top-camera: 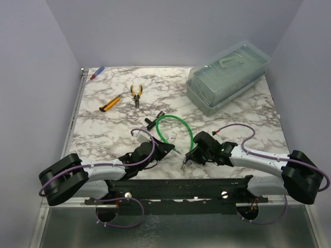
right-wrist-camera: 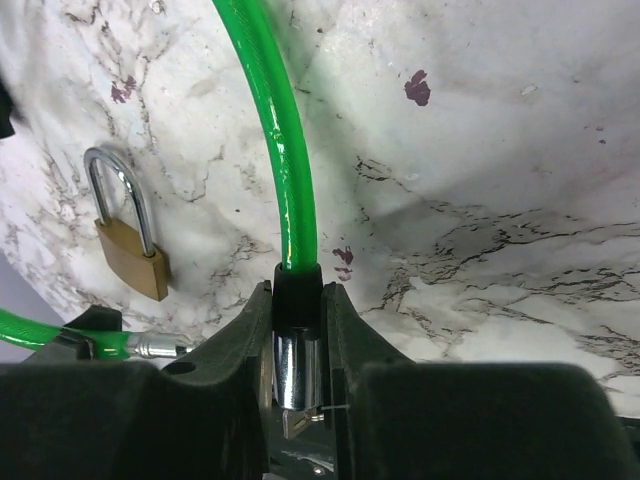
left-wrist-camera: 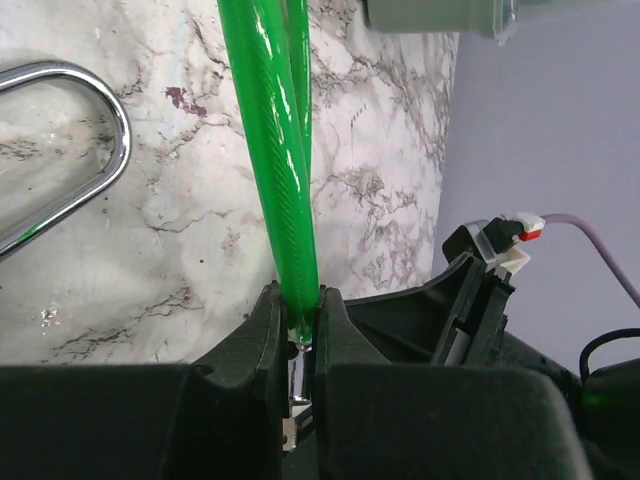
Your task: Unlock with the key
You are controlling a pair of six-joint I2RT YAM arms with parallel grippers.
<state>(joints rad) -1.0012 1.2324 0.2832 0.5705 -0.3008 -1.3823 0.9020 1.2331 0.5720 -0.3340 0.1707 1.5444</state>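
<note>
Brass padlock whole in right wrist view; only shackle in left.

Cable: glossy green plastic w/ chrome end. Padlock: brass body, polished shackle. Table: smooth marble-look.

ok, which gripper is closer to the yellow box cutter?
Left. The left gripper sits nearer the arms and right of the yellow box cutter, clamped on the green cable. The right gripper is further right again, gripping the cable's other end.
</note>
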